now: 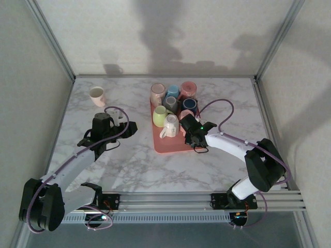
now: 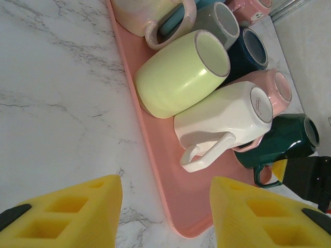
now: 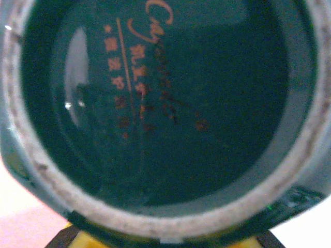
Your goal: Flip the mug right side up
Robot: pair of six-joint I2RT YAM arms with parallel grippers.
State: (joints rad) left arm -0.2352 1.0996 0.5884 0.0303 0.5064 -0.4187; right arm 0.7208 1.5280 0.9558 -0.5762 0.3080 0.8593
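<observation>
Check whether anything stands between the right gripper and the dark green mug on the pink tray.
Nothing visible does. The right gripper is up against the dark green mug, whose base faces its wrist camera. The white mug sits beside it on the tray, not between them.

Pink tray (image 1: pixel 164 147) on the marble table (image 1: pixel 129 165), between the left gripper (image 1: pixel 126 123) and the right gripper (image 1: pixel 192 129); on it, just left of the right gripper, a white mug (image 2: pixel 222 121) standing upside down, handle toward the left gripper; beyond that, a lime mug (image 2: pixel 178 77), also upside down; farther from both grippers, a grey mug (image 2: pixel 220 23), navy mug (image 2: pixel 248 51), pink mug (image 2: pixel 276 88), blue mug (image 1: pixel 172 92) and cream mug (image 2: pixel 150 15), crowded together; well beyond the left gripper, off the tray, a lone pale cup (image 1: pixel 96 95).
</observation>
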